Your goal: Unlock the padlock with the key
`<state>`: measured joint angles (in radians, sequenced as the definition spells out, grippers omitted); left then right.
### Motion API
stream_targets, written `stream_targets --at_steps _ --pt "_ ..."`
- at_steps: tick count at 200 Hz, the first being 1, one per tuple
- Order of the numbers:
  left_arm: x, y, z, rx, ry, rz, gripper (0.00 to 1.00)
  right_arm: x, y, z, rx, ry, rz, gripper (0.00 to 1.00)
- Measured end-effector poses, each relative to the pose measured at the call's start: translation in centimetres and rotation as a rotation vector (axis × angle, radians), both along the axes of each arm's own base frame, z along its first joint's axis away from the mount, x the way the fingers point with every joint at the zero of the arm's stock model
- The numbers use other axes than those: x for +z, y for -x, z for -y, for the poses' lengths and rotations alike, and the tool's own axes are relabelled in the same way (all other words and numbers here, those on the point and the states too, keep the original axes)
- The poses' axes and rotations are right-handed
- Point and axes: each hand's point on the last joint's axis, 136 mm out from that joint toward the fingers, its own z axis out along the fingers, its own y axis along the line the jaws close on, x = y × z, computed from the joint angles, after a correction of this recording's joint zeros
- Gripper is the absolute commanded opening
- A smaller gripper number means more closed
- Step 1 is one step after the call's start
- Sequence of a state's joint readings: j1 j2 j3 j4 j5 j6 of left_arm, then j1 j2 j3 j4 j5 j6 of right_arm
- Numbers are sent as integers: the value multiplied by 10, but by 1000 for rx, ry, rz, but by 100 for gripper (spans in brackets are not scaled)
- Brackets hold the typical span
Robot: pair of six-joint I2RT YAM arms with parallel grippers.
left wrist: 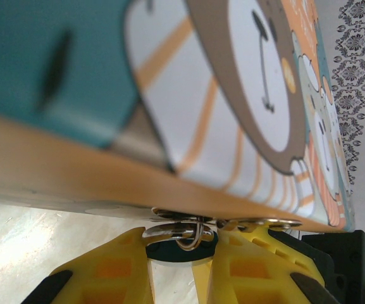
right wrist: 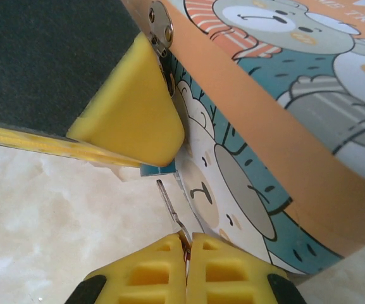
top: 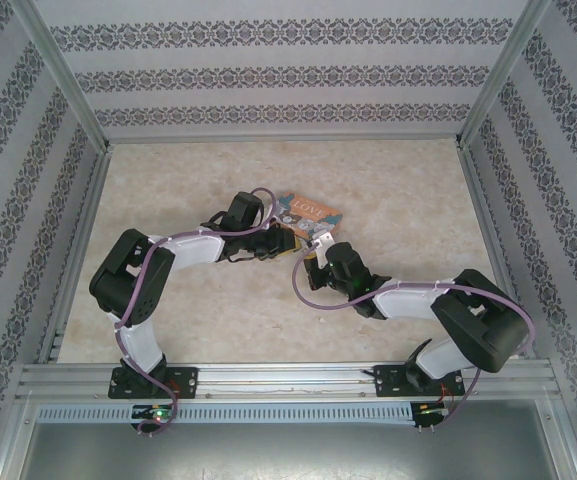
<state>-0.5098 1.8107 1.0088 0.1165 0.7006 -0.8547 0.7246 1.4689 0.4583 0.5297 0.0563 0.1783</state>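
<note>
The orange cartoon-animal tin (top: pixel 306 208) sits closed near the middle of the pale marbled tabletop (top: pixel 398 190), so what is inside it is hidden. Both arms reach in to its near edge.

In the left wrist view, the tin's orange band (left wrist: pixel 74 164) runs overhead and a silvery hasp (left wrist: pixel 233 223) juts out from under it. The thin shackle (left wrist: pixel 193 239) of the padlock (left wrist: pixel 169 252) loops through that hasp, and the dark teal body hangs just beneath. The left gripper (left wrist: pixel 181 269) pinches the padlock, with one yellow finger against each side of the body.

In the right wrist view, the right gripper (right wrist: pixel 186 256) has its yellow fingers pressed together on the key (right wrist: pixel 168 206). The key's thin silvery blade sticks up out of them, close beside the tin's side wall. The blade's tip lies just below a sliver of teal padlock under the left gripper's finger (right wrist: pixel 131 114). Whether the tip touches the padlock cannot be told.
</note>
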Motion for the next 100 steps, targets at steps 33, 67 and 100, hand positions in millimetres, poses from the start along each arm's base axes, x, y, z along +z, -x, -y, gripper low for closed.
stream_targets --at_steps 33,67,100 --pt "0 0 0 0 0 0 5 0 -1 -1 -1 0 0 0" --pt "0 0 0 0 0 1 5 0 -2 -2 0 -4 4 0" --pt "1 -1 0 2 3 1 5 2 -4 -1 -7 -7 13 0"
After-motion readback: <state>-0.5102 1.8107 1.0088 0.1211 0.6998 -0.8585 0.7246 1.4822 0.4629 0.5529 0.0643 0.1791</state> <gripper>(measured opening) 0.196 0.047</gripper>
